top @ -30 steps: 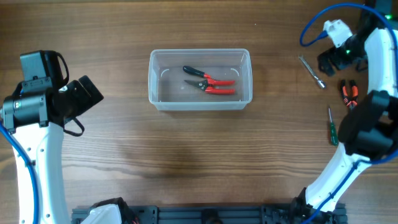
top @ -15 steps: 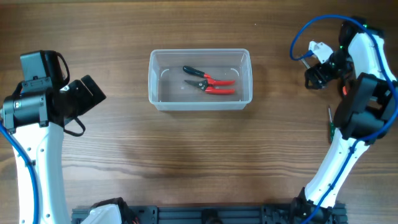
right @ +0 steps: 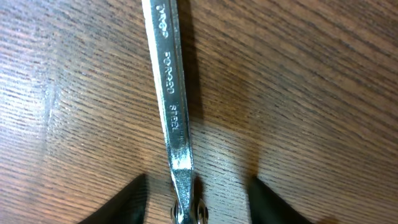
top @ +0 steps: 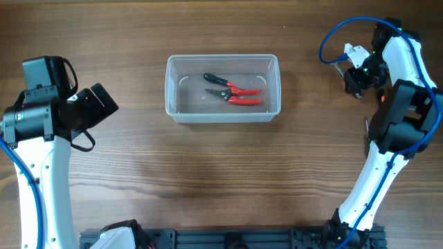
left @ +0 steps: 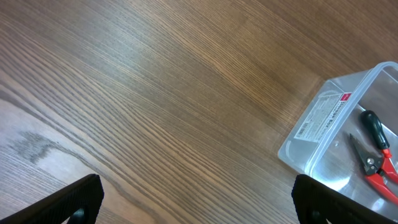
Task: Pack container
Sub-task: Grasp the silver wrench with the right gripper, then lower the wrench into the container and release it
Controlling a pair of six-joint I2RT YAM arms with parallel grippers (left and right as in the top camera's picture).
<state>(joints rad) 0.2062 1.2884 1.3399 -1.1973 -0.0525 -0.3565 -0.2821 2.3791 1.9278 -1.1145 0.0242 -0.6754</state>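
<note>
The container (top: 169, 90), a clear plastic tub, sits at the table's upper middle with a red-handled cutter and a black-handled tool lying inside. My right gripper (top: 357, 79) is down at the far right of the table, straddling a silver wrench (right: 168, 74). In the right wrist view the gripper (right: 199, 202) has a fingertip on each side of the wrench shaft, with wood showing in both gaps, so it is open and not touching. My left gripper (left: 205, 205) hovers wide open over bare wood left of the container (left: 323, 118), holding nothing.
Orange-handled pliers (top: 381, 97) and a green screwdriver (top: 367, 131) lie just beside the right arm, mostly hidden by it. The left arm (top: 41, 117) stands at the table's left edge. A blue cable loops above the right wrist.
My right gripper swung left and settled over the silver wrench, covering it in the overhead view, and its fingers have narrowed around it. The left arm has not moved.
</note>
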